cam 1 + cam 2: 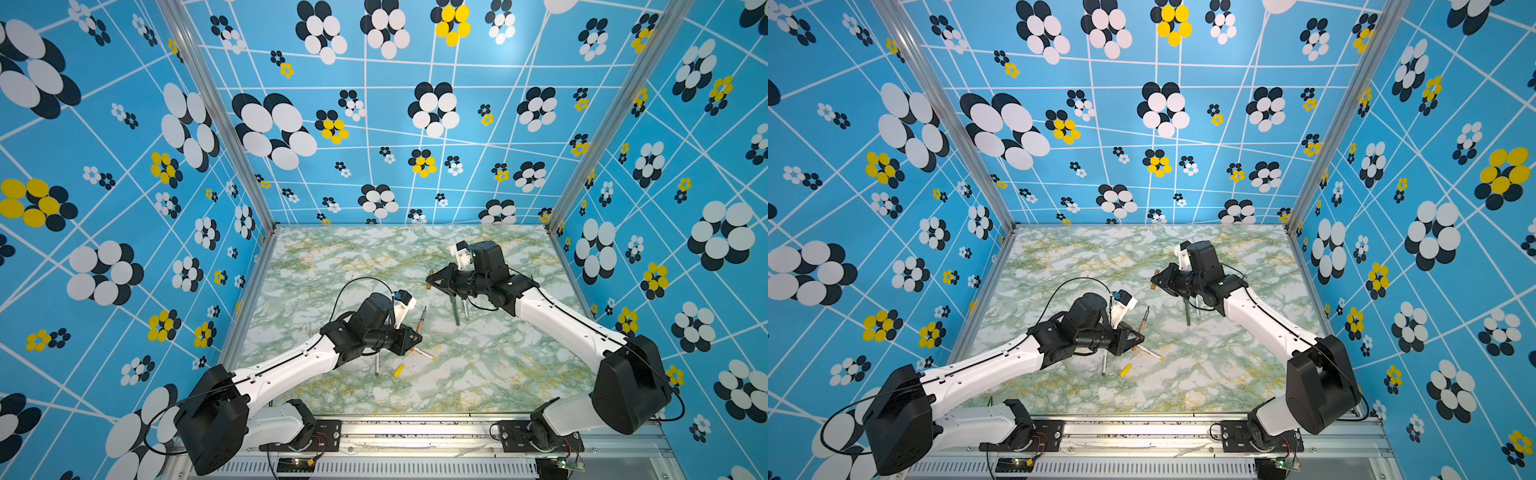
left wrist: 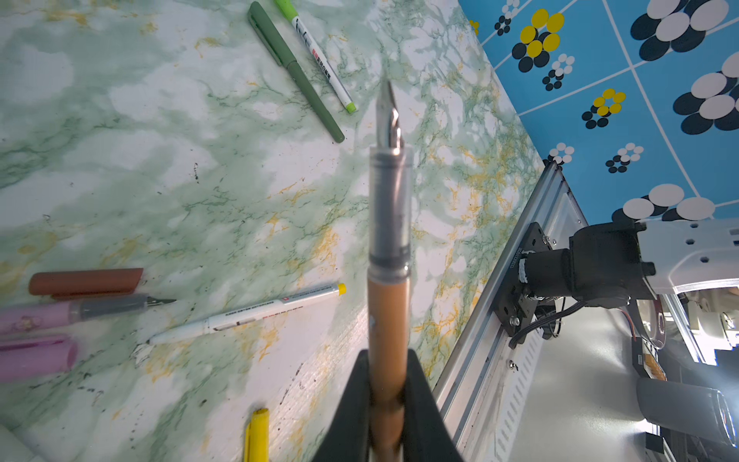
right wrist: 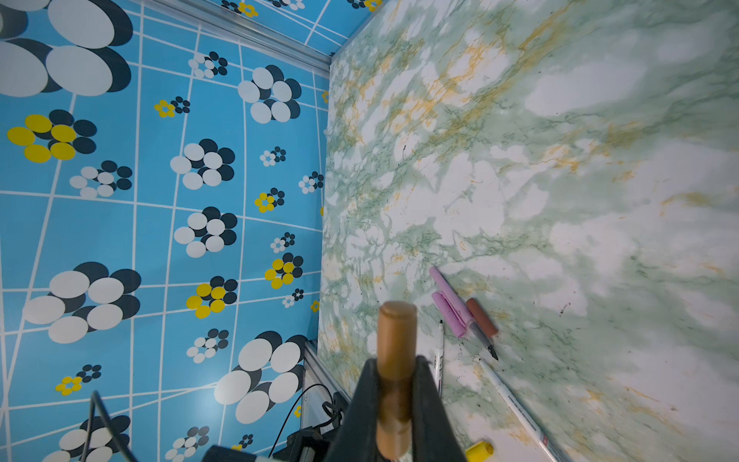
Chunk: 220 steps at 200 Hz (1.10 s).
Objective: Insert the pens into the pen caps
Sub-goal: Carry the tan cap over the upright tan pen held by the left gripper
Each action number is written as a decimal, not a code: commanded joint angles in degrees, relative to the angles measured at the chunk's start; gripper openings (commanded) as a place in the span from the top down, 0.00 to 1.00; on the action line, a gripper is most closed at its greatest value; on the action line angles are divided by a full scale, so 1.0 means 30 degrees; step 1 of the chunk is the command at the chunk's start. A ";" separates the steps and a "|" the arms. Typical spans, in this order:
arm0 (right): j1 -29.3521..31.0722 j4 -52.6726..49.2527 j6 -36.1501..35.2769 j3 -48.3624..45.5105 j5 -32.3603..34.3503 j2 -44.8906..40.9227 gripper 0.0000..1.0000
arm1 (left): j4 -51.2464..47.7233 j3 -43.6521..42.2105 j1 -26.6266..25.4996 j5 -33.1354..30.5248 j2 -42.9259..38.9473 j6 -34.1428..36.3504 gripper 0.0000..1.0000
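My left gripper (image 2: 388,358) is closed on the tan pen (image 2: 388,304), my right gripper (image 3: 396,362) on the tan cap (image 3: 396,332).
Its nib points ahead of my left jaws; the cap seems well apart.

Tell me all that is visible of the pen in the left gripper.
The pen is a fountain pen with a tan barrel, a clear greyish grip section and a pointed metal nib, uncapped. It looks like smooth plastic. The left gripper is shut on the rear of the barrel, and the nib end juts straight out beyond it. Nothing else seems to touch it. In both top views it points toward the far side.
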 commanded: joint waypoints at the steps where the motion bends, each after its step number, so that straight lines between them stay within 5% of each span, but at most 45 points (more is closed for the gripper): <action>1: 0.0198 0.0056 -0.0113 -0.0558 -0.0569 -0.0389 0.95 | 0.0329 0.0701 -0.0120 -0.0344 0.0262 0.0270 1.00; 220: 0.1209 -0.0792 -0.0948 -0.0931 -0.0866 -0.1006 0.97 | 0.0710 0.0123 0.0112 -0.1436 0.0090 -0.0432 1.00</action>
